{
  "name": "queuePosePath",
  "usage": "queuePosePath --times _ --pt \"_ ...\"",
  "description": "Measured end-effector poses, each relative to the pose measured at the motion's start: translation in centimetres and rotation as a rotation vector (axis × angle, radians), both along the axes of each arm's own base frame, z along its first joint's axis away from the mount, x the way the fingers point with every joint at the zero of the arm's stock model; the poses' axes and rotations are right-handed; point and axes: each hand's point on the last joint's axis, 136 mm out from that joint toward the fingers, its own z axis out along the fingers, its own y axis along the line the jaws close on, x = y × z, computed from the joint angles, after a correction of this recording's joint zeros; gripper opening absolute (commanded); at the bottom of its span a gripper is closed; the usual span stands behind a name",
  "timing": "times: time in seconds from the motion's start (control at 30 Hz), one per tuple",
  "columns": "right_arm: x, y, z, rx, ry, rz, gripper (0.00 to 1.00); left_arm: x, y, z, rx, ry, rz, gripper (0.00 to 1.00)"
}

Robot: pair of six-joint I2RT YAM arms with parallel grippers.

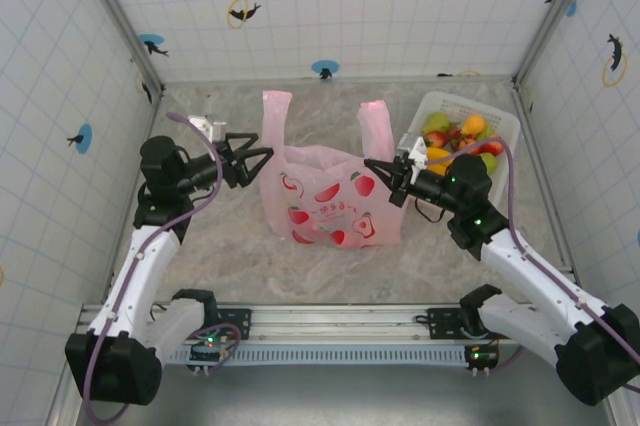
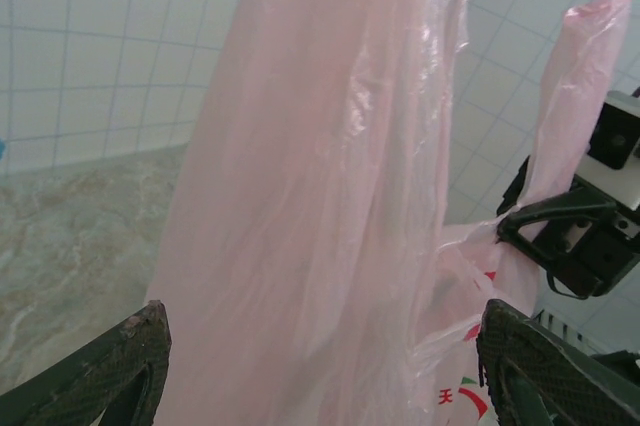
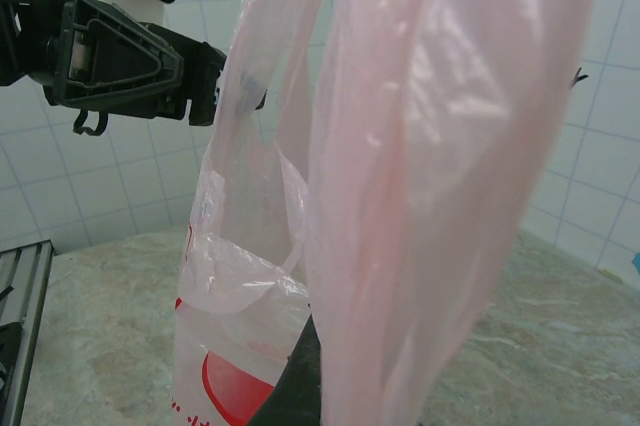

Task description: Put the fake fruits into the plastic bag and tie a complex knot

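The pink plastic bag (image 1: 325, 196) stands upright mid-table, its two handle loops (image 1: 275, 111) raised and apart; a knot is out of view. My left gripper (image 1: 262, 164) is open at the bag's left edge. In the left wrist view a pink handle strip (image 2: 320, 196) hangs between its spread fingertips (image 2: 110, 366). My right gripper (image 1: 380, 171) is shut on the bag's right edge. The right wrist view has pink film (image 3: 450, 166) draped over its dark finger (image 3: 300, 386). The fake fruits (image 1: 460, 141) lie in the basket.
The white slatted basket (image 1: 500, 121) sits at the back right, beside my right arm. Tiled walls close in the table on three sides. Bare marble-patterned tabletop (image 1: 200, 236) lies in front of and to the left of the bag.
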Motion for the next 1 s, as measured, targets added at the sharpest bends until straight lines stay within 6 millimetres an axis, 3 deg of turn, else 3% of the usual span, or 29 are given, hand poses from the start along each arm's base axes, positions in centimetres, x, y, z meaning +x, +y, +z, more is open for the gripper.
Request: queuePosePath --times 0.13,0.43,0.5,0.77,0.83,1.0 --pt "0.0 0.0 -0.1 -0.002 0.003 0.0 0.0 0.0 -0.9 0.4 -0.012 -0.033 -0.048 0.74" --pt "0.1 0.1 -0.3 -0.006 0.008 0.002 0.0 1.4 -3.4 -1.4 -0.021 0.0 -0.126 0.66" --pt "0.1 0.1 -0.3 -0.007 0.007 0.002 0.0 1.2 -4.4 -1.7 -0.021 -0.001 -0.159 0.58" --pt "0.1 0.2 -0.9 -0.025 0.021 0.003 0.0 1.2 -6.1 -2.3 -0.02 -0.024 -0.21 0.05" --pt "0.1 0.1 -1.2 -0.037 0.027 0.002 0.0 1.1 -6.3 -2.2 -0.016 -0.041 -0.211 0.0" --pt "0.0 -0.2 -2.1 -0.082 0.041 -0.009 0.0 0.3 -7.3 -2.5 0.049 -0.072 -0.197 0.0"
